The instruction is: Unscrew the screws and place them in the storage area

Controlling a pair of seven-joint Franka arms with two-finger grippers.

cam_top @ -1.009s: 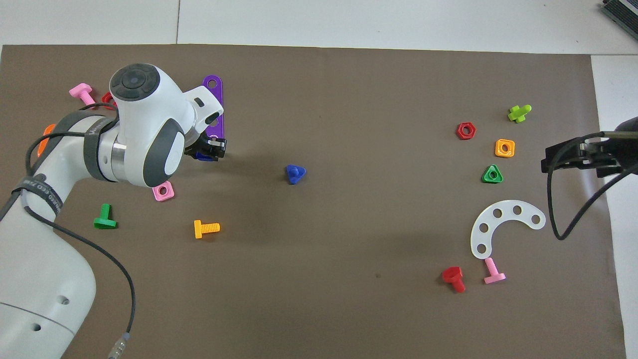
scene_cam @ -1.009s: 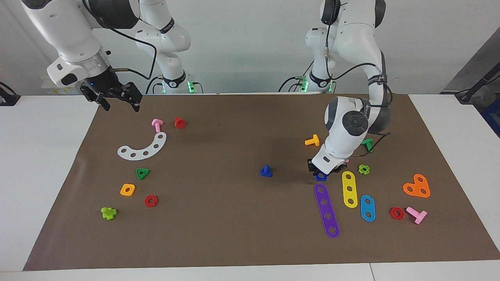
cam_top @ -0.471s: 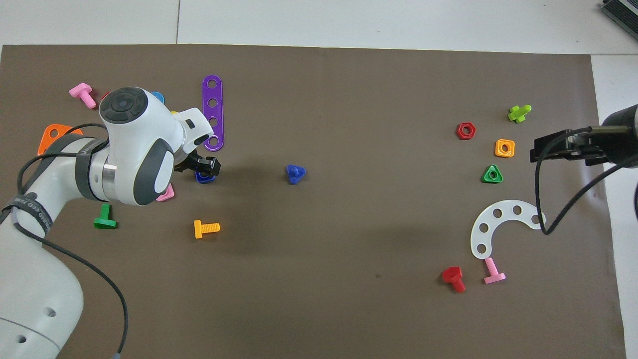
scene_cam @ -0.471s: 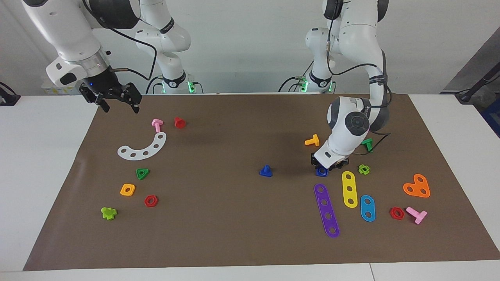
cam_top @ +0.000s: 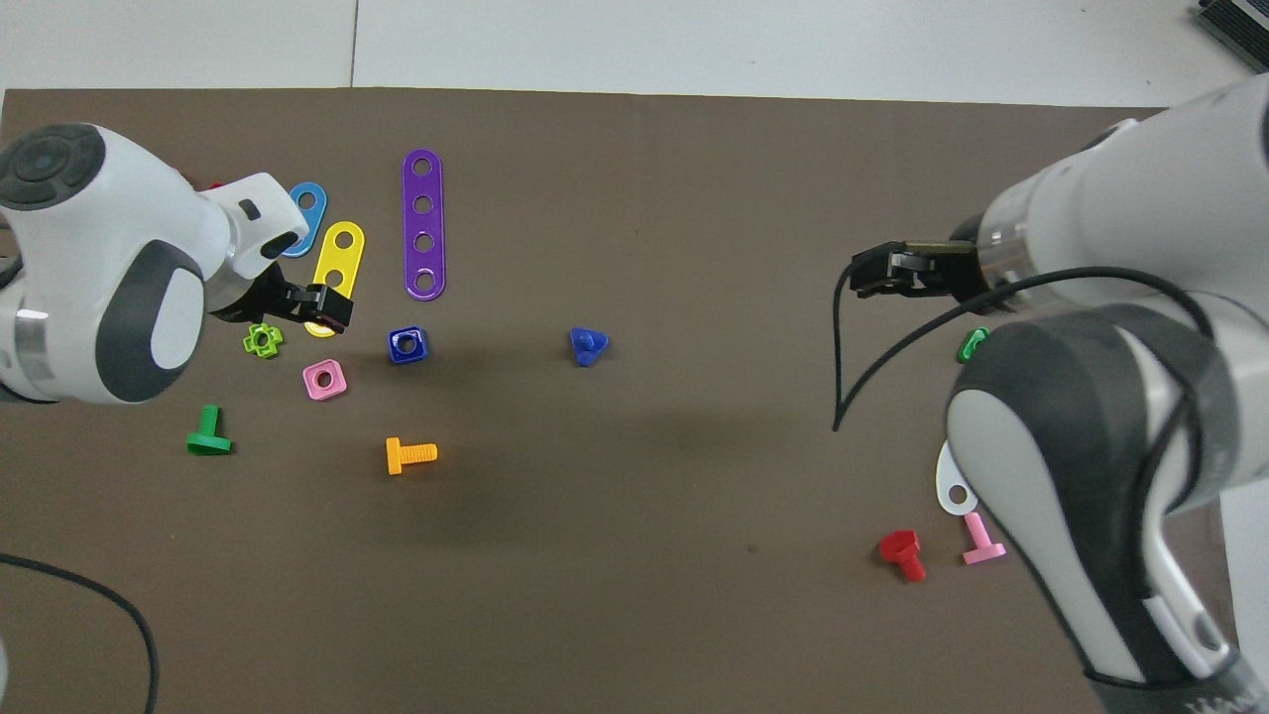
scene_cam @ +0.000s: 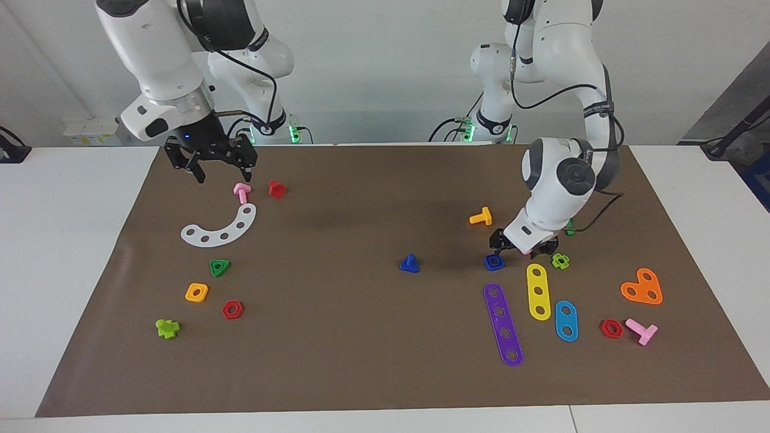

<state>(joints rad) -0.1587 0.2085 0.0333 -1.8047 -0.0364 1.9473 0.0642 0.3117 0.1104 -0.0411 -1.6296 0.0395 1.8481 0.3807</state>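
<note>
The dark-blue bolt (scene_cam: 409,263) stands on its flat head, stem up, near the middle of the brown mat (scene_cam: 361,373); it also shows in the overhead view (cam_top: 588,345). The blue square nut (scene_cam: 493,261) lies on the mat beside it, toward the left arm's end, and shows in the overhead view (cam_top: 407,344). My left gripper (scene_cam: 522,243) is open and empty, low over the mat just beside the nut and clear of it, above a pink square nut (cam_top: 325,379). My right gripper (scene_cam: 221,174) is open and empty, raised high over the mat.
Purple (scene_cam: 503,323), yellow (scene_cam: 539,291) and light-blue (scene_cam: 566,320) hole strips, an orange bolt (scene_cam: 480,216) and a green cross nut (scene_cam: 560,260) lie around the left gripper. A white arc (scene_cam: 222,227), red bolt (scene_cam: 276,189) and several nuts lie at the right arm's end.
The left gripper let go of the blue square nut and drew back toward its own end. The right arm swung in over the mat toward the dark-blue bolt.
</note>
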